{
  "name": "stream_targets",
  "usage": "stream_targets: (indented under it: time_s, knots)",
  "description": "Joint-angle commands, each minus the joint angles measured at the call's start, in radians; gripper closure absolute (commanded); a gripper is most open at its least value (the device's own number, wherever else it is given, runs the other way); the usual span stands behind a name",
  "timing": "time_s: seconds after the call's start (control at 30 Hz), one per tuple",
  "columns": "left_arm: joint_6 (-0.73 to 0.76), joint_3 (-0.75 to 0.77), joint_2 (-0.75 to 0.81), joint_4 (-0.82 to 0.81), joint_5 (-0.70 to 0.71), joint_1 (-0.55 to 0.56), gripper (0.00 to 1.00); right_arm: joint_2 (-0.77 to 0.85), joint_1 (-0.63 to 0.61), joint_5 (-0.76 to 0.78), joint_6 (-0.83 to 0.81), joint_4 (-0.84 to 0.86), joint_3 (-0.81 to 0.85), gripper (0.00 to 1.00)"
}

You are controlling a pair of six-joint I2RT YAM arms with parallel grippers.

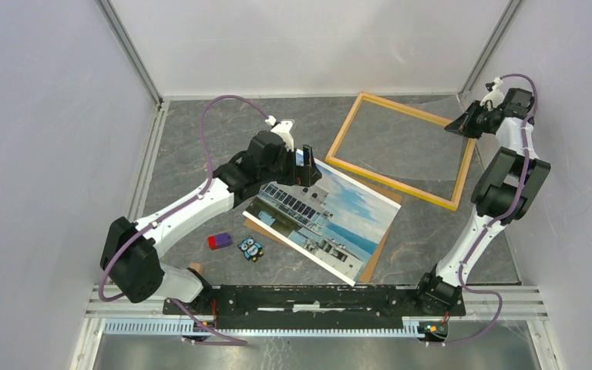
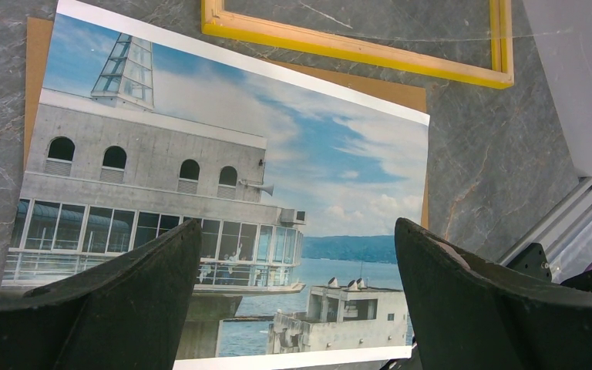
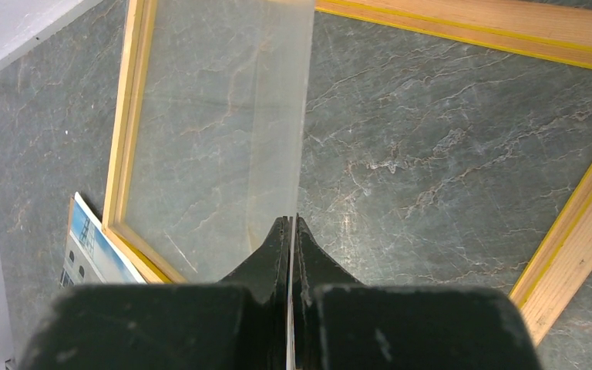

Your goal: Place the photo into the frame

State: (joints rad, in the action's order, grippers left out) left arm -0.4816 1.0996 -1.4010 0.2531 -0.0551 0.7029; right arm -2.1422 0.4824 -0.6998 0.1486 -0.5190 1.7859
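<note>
The photo point(image 1: 331, 220) of a white building under blue sky lies face up in mid table, on a brown backing panel point(image 1: 376, 250). My left gripper point(image 1: 306, 166) hovers over the photo's far left edge, open; in the left wrist view its fingers point(image 2: 123, 301) straddle the print point(image 2: 223, 177) with nothing between them. The yellow-orange frame point(image 1: 389, 104) lies flat behind the photo. My right gripper point(image 1: 462, 123), at the frame's far right corner, is shut on a clear sheet point(image 3: 223, 139) that spreads from its tips point(image 3: 290, 223) across the frame point(image 3: 578, 231).
A red and purple block point(image 1: 218, 241) and a small blue owl figure point(image 1: 251, 248) lie left of the photo. White walls enclose the table on three sides. A metal rail point(image 1: 316, 297) with the arm bases runs along the near edge.
</note>
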Motion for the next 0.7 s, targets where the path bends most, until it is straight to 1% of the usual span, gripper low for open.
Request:
stream_targets:
  time_s: [0.0,0.27,0.67]
  knots:
    - [0.041,0.039,-0.003,-0.014,-0.001,0.006,0.0,-0.013,0.011,-0.008,-0.027,-0.013,0.037,1.0]
    - [0.038,0.039,-0.004,-0.014,-0.007,0.004,0.0,-0.011,0.012,0.012,-0.04,-0.028,0.038,1.0]
    - [0.035,0.04,-0.003,-0.014,-0.015,0.005,0.0,0.013,0.015,0.038,-0.041,-0.019,-0.003,1.0]
